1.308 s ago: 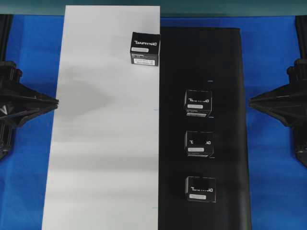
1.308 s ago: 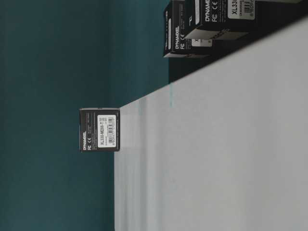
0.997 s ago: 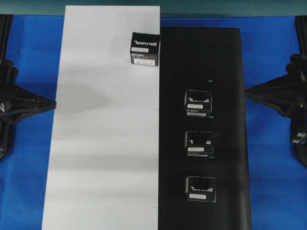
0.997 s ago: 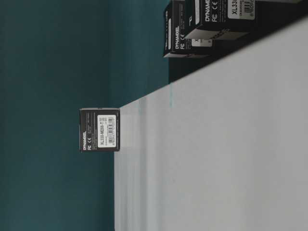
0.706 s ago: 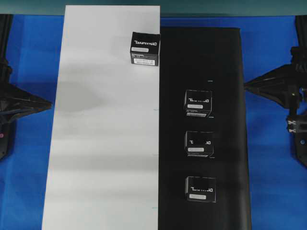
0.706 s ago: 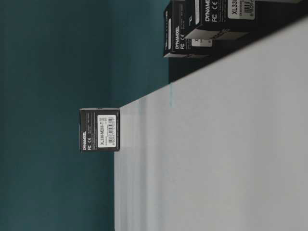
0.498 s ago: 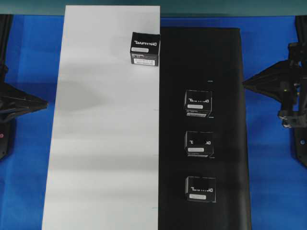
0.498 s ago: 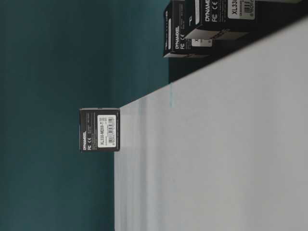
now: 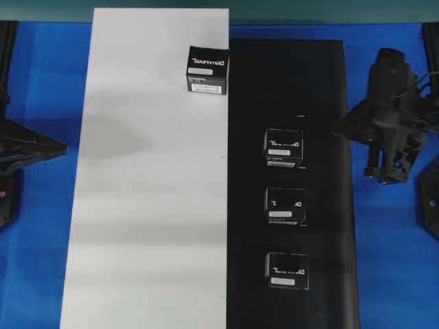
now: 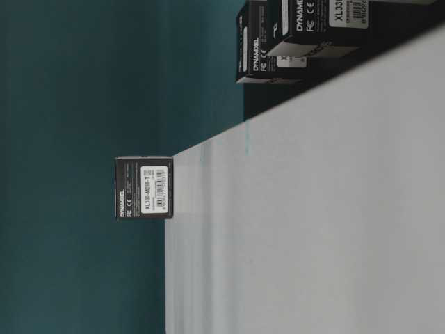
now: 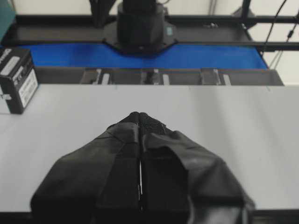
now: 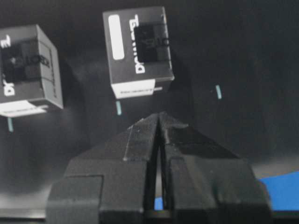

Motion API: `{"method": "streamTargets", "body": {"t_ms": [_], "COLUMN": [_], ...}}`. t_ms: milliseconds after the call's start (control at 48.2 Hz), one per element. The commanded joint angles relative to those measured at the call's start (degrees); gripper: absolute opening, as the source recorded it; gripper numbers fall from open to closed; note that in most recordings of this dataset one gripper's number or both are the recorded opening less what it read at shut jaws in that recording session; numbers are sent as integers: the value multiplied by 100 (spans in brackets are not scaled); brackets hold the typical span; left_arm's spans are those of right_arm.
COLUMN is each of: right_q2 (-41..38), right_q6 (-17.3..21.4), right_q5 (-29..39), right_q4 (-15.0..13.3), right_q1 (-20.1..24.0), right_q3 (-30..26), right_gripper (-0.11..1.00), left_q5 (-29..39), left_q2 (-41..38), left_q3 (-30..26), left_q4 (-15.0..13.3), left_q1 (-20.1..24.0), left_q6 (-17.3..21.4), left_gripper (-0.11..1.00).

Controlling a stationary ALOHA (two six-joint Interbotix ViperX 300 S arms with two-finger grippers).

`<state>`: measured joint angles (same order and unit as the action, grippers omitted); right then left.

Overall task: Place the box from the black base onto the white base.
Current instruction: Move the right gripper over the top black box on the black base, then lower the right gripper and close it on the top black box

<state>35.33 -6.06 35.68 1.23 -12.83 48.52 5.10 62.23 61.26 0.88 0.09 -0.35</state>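
Three black boxes stand in a row on the black base point(image 9: 322, 82): the far one point(image 9: 283, 147), the middle one point(image 9: 285, 205) and the near one point(image 9: 287, 270). A fourth box point(image 9: 207, 69) stands on the white base point(image 9: 151, 205) at its far right edge. My right gripper point(image 9: 337, 131) is shut and empty at the black base's right edge, pointing at the far box point(image 12: 138, 51); the middle box point(image 12: 28, 70) is to its left. My left gripper point(image 9: 63, 146) is shut and empty, left of the white base point(image 11: 224, 140).
The blue table point(image 9: 391, 274) surrounds both sheets. The box on the white base shows at the left of the left wrist view point(image 11: 17, 79) and at table level point(image 10: 144, 188). The arm bases stand at both side edges.
My right arm has swung down and in toward the black base's right edge, its gripper tip now over that edge. My left gripper has drawn back a little to the left. No box has moved.
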Motion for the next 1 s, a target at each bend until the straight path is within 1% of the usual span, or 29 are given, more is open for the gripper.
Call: {"method": "streamTargets", "body": {"t_ms": [0, 62, 104, 208, 228, 270, 332, 374, 415, 561, 976], "right_q2": [-229, -325, -396, -519, -563, -615, -686, -721, -765, -932, -1521], "right_q6": [-70, -88, -88, -70, -35, -35, -44, -53, -53, -53, -88], "right_q5": [9, -35, -70, -132, -141, -158, -193, -211, -246, -396, -492], "right_q4": [0, 0, 0, 9, 9, 18, 26, 35, 53, 62, 158], "right_q1": [0, 0, -26, -53, -62, -79, -79, -88, -88, -97, -88], "right_q3": [-149, -176, -193, -202, -202, -193, -185, -176, -176, -114, -132], "right_gripper": [12, 22, 32, 62, 70, 80, 93, 98, 100, 100, 100], "left_q5": [-26, -26, -26, -26, -26, -26, -26, -26, -26, 18, 79], "left_q2": [-26, -26, -18, -18, -18, -18, -18, -18, -18, -18, -9], "left_q3": [-149, -158, -158, -158, -158, -158, -158, -158, -158, -158, -158], "left_q4": [18, 18, 18, 18, 18, 18, 18, 18, 18, 18, 18], "left_q1": [9, 9, 9, 0, 9, 9, 9, 9, 9, 9, 0], "left_q6": [-9, -9, -9, -9, -9, -9, -18, -44, -79, -167, -176], "left_gripper": [-7, -7, -7, -7, -7, -7, -7, -7, -7, -7, -7]}}
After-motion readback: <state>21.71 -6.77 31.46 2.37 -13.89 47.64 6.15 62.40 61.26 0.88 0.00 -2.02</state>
